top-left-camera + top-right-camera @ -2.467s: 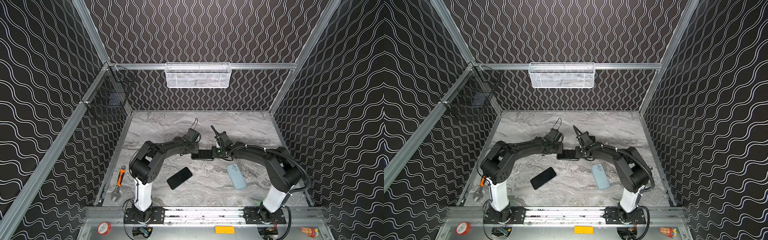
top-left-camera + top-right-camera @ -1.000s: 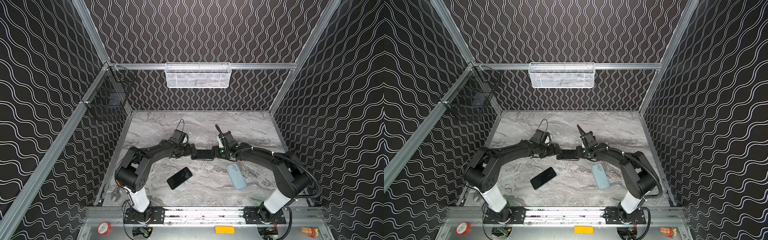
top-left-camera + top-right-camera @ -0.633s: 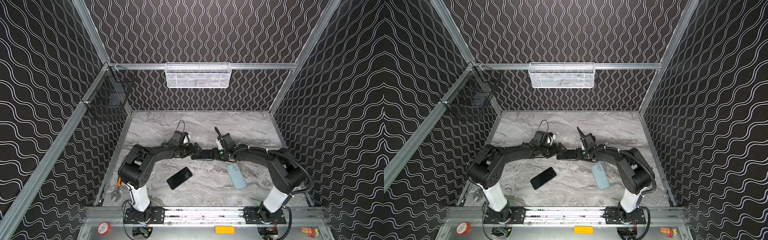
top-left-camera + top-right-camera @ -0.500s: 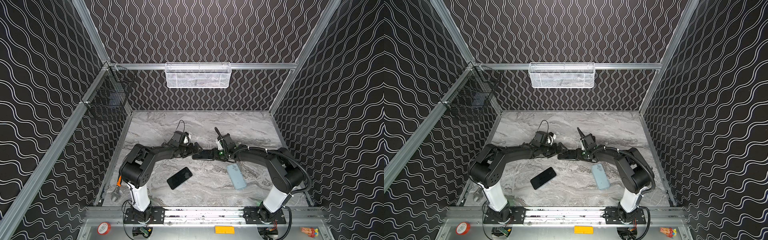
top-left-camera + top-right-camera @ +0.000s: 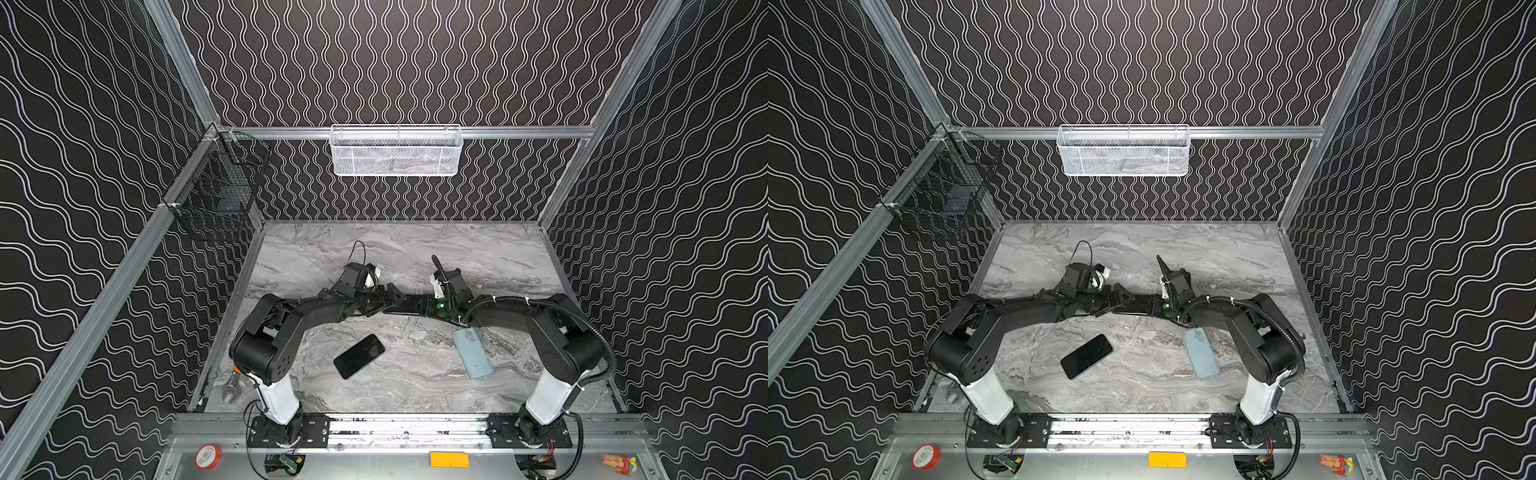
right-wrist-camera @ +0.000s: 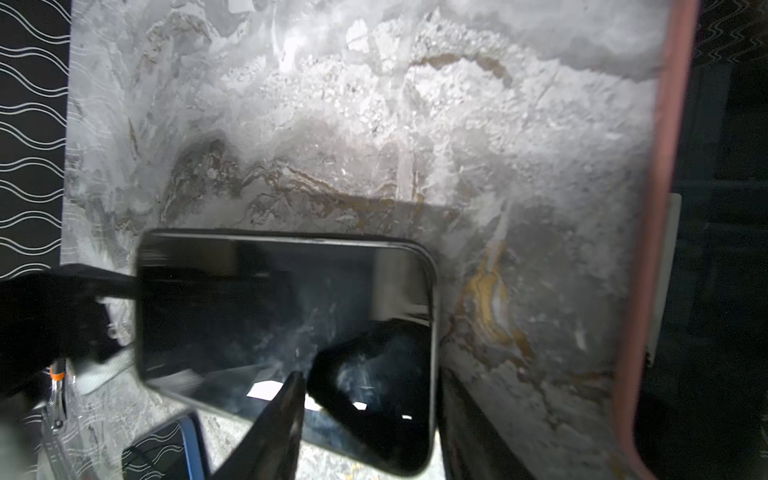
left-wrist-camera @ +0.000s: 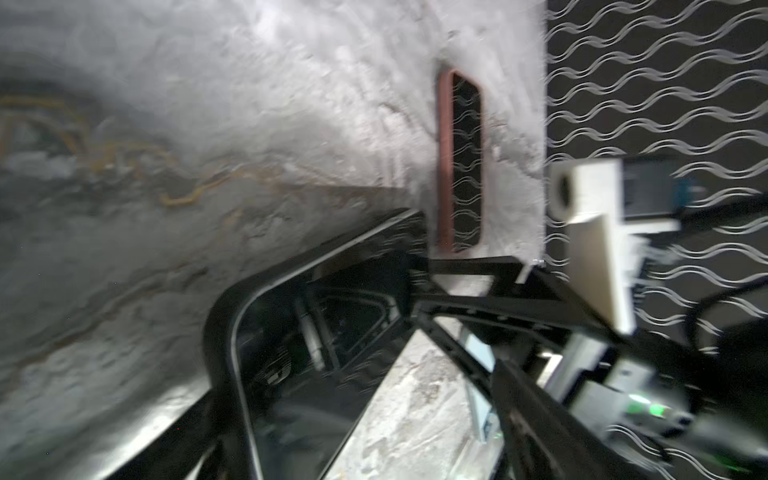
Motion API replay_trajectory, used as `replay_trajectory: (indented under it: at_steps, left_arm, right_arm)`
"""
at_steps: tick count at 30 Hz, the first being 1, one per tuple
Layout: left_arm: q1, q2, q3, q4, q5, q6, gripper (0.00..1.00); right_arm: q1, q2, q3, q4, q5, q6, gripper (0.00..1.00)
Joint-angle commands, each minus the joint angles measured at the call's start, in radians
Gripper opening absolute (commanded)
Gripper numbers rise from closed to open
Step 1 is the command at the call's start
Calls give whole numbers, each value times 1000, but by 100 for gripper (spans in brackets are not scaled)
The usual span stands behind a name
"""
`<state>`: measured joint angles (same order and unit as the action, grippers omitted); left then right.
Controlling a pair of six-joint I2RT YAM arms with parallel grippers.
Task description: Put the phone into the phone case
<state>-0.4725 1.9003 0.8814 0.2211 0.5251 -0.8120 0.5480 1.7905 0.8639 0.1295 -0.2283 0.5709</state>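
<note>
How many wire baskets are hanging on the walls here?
2: a white mesh basket hangs on the back wall, and a black wire basket hangs on the left wall, near the back corner. None seems hidden.

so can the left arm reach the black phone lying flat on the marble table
Likely yes: the left fingers stand open, and the flat black rectangular phone lies uncovered, close in front of that arm.

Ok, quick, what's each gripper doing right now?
Left gripper: open, at the lifted black phone's end.
Right gripper: part open, at the lifted black phone.
</note>
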Motion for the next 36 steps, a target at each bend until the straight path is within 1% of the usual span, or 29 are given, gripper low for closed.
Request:
replay_trajectory:
  at_steps: [1,5,11,13,15,18,23,25,27,33,36]
  left_arm:
    - [-2,-22,-2,114,51,-34,89]
    - [-2,-32,-4,113,49,-34,82]
    - [-13,-15,-23,161,54,-65,68]
    - [-21,-9,-23,172,56,-71,59]
    - [-29,-2,-21,179,56,-75,55]
    - [-36,10,-17,198,60,-84,53]
    - [-45,21,-12,216,57,-95,47]
    - [-48,23,-9,218,58,-97,41]
    - [-50,28,-8,226,61,-100,33]
    - [-51,33,-18,248,63,-121,19]
    - [-50,26,-20,247,62,-121,10]
  right_arm:
    - [3,18,-14,-125,-8,26,53]
    - [3,21,-14,-124,-8,25,53]
    - [3,30,-12,-119,-10,27,53]
    - [3,35,-7,-119,-11,29,53]
    - [3,38,-7,-116,-11,29,53]
    - [3,41,-4,-118,-9,29,53]
    - [3,42,0,-118,-6,31,53]
    - [3,43,0,-115,-8,32,53]
    - [3,46,-1,-114,-11,34,53]
    - [3,41,4,-114,-14,36,53]
    - [4,23,10,-125,-22,38,53]
